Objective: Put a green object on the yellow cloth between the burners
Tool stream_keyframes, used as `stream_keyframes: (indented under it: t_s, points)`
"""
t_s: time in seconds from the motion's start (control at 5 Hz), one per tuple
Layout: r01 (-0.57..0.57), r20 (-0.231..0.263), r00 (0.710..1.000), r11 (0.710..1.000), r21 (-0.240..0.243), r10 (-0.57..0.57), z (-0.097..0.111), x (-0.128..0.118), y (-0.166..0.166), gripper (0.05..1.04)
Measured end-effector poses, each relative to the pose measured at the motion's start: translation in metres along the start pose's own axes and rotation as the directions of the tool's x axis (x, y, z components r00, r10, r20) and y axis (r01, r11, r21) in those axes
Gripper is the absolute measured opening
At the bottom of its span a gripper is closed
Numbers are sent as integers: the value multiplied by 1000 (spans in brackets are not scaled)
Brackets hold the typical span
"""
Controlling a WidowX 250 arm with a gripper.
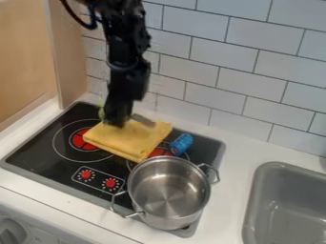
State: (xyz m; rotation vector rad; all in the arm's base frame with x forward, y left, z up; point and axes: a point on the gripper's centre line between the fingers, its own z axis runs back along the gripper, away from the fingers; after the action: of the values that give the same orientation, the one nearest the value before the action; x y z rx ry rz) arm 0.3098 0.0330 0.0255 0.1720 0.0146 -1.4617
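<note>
Camera view, going L to R: wood panel (25,57) at far L, upper part; grey knob (9,234) on a white front, bottom L corner. Next, black stovetop (32,145) set in a white counter (239,157), w/ the L burner (79,139) showing a red centre, & two red dials (86,174) nearer the front edge. Green object (102,113): just a sliver visible, right beside the gripper's lower L side, by the cloth's back L corner; rest hidden, can't tell if it's held. Black gripper (119,124) hangs down from the top, tip at the cloth's back L part; touching or not, can't tell. Jaws: can't tell how wide or what's btwn them. Yellow cloth (130,139) lies folded btwn the burners, overlapping both a bit. R burner (159,152) partly under cloth & pot. Steel pot (168,193), 2 handles, upright at front R of the stovetop. Blue cylinder (181,144) on its side, behind the pot, just R of cloth. Grey sink (283,205) far R, tiled wall (216,97) at back.
</note>
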Motion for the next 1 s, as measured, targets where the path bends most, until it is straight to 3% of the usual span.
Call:
stream_keyframes:
  t_s: [0.2, 0.4, 0.8, 1.0]
  points:
    - [3, -7, 1000, 999, -38, -3, -13, 2, -3, 295]
    - [-9, -14, 1000, 999, -41, 9, -17, 2, 3, 361]
    - [-36, -21, 999, 998, -52, 35, -16, 1, 3, 955]
    - [-27, -19, 999, 998, -56, 26, -16, 1, 2, 1014]
